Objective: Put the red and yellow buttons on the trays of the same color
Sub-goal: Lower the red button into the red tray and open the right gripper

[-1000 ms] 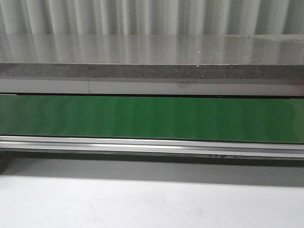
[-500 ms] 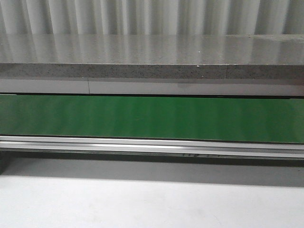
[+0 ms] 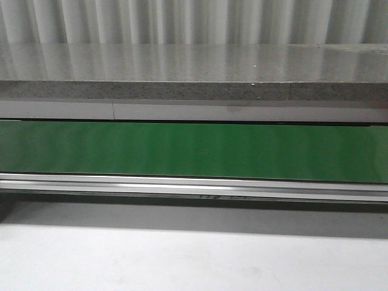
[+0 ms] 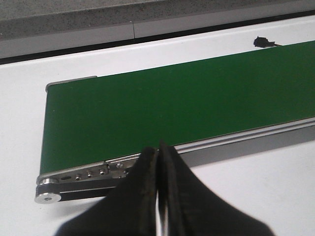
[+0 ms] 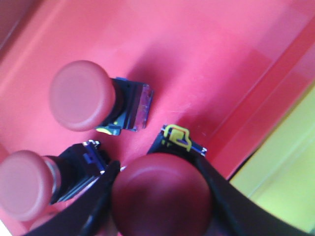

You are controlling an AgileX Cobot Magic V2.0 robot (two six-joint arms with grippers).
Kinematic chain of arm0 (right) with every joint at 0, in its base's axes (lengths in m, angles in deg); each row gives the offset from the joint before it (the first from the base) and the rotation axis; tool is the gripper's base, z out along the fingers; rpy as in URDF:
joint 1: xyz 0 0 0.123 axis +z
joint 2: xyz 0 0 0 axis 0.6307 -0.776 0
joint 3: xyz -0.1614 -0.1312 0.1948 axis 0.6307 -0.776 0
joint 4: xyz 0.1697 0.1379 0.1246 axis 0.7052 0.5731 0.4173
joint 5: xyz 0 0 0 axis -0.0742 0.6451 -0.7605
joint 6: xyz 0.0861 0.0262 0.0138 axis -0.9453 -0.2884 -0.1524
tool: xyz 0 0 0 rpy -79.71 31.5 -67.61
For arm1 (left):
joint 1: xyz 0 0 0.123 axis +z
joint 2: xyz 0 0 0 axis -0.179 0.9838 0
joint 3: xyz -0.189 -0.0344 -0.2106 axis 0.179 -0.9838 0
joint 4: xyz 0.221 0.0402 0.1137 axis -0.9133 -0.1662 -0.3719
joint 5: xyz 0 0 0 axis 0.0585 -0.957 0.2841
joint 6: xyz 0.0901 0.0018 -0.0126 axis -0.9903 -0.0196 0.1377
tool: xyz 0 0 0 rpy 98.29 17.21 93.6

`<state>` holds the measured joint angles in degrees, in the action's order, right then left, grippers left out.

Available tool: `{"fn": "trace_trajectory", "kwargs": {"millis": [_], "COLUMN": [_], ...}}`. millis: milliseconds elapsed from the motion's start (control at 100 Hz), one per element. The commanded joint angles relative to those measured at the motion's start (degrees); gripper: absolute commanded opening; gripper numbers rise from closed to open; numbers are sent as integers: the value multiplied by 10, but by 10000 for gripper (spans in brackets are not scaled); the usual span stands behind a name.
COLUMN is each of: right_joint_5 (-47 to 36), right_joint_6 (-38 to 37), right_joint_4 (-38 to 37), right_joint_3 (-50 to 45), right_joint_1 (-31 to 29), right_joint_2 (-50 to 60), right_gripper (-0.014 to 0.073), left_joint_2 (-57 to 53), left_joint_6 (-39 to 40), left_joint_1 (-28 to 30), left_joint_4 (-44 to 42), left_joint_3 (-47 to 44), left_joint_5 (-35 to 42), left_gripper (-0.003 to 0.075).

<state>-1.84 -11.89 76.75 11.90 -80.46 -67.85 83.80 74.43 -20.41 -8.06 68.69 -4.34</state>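
Right gripper [image 5: 160,196] clasps a red button [image 5: 161,194] over the red tray [image 5: 206,64], beside two other red buttons [image 5: 83,96] lying there. Left gripper [image 4: 158,162], fingers pressed together and empty, hangs near the green conveyor belt [image 4: 167,108].

1. An industrial sorting or factory test cell: a green conveyor belt [image 3: 194,151] in an aluminium frame [image 3: 194,185] crosses the white counter [image 3: 182,260].
2. Behind it run a speckled stone ledge [image 3: 182,90] and corrugated metal wall [image 3: 182,21].
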Motion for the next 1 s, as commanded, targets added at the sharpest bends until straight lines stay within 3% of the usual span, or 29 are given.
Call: {"fn": "trace_trajectory", "kwargs": {"millis": [0,140,320,390,680,780,970,990], "right_joint_5": [-34,-37,-38,-37,-1,26,96,102], "right_joint_6": [-1,-1,-1,-1,11,41,53,53], "right_joint_4": [19,19,21,23,21,20,20,20], "right_joint_3": [18,18,18,18,17,17,17,17], "right_joint_1": [-2,-2,-2,-2,-2,-2,9,12], "right_joint_2": [19,14,14,15,69,111,191,199], "right_gripper": [92,140,433,501,508,416,-62,-70], "left_joint_2": [4,4,4,4,4,4,4,4], "left_joint_6": [1,1,1,1,1,1,1,1], "left_joint_1": [-5,-5,-5,-5,-5,-5,-5,-5], "left_joint_4": [9,9,9,9,9,9,9,9], "left_joint_3": [16,16,16,16,16,16,16,16], "left_joint_5": [40,40,40,40,40,40,40,40], "left_gripper": [-20,-20,-20,-20,-20,-20,-20,-20]}}
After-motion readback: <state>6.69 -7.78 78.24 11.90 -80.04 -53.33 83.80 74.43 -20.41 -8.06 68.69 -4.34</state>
